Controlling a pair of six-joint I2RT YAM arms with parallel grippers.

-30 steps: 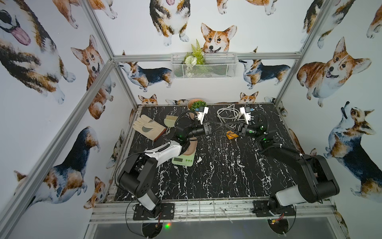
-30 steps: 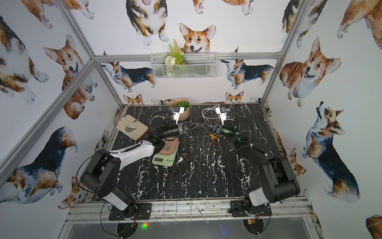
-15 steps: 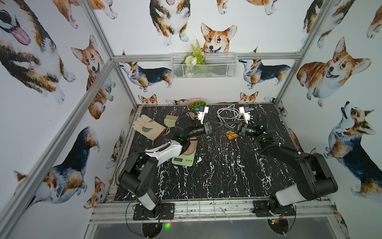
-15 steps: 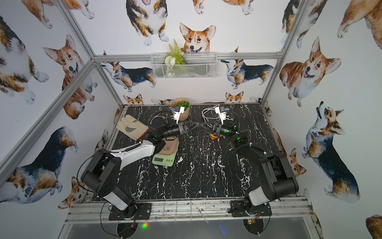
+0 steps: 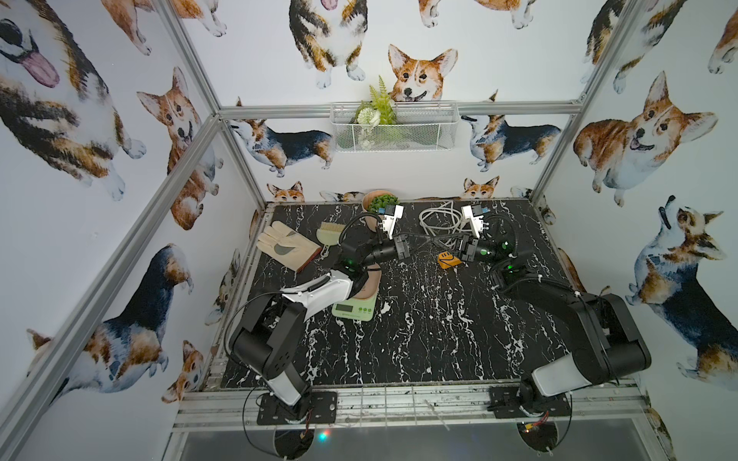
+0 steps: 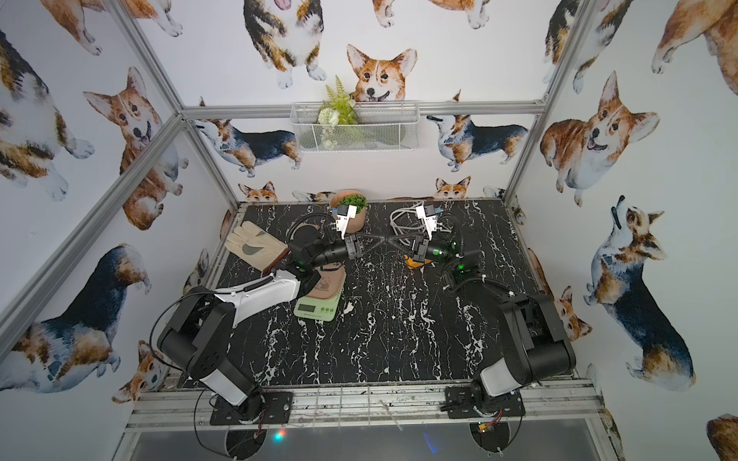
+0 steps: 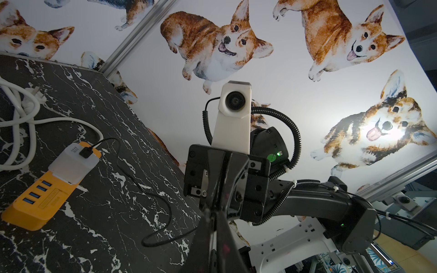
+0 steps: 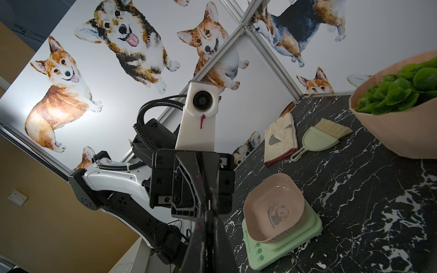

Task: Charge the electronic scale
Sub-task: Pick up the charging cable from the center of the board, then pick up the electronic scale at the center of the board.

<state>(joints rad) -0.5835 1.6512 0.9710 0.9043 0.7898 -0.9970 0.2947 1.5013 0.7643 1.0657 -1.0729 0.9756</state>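
Both my grippers meet nose to nose above the table [image 5: 419,339], fingertips crossing. My right gripper [image 5: 439,240] is clamped shut, but I cannot tell whether my left gripper [image 5: 429,239] is pinching or slightly parted. The black cable [image 7: 132,175] runs from the white charger [image 7: 73,163] on the orange power strip [image 7: 42,196], loops across the marble and vanishes where the fingertips cross. I judge this a hand-over of its free plug, though I cannot see which side holds it. The electronic scale [image 5: 353,309] sits flat on the table just beside my left forearm, its pink dish [image 8: 274,210] on top, well apart from the meeting point. To do this well, one gripper should pinch firmly close behind the plug before the other lets go. That release should be gentle and straight back, so the plug does not twist. The cable shows slack, so I can carry it toward the scale without dragging the strip. The scale's port is not visible, so I must find it first.
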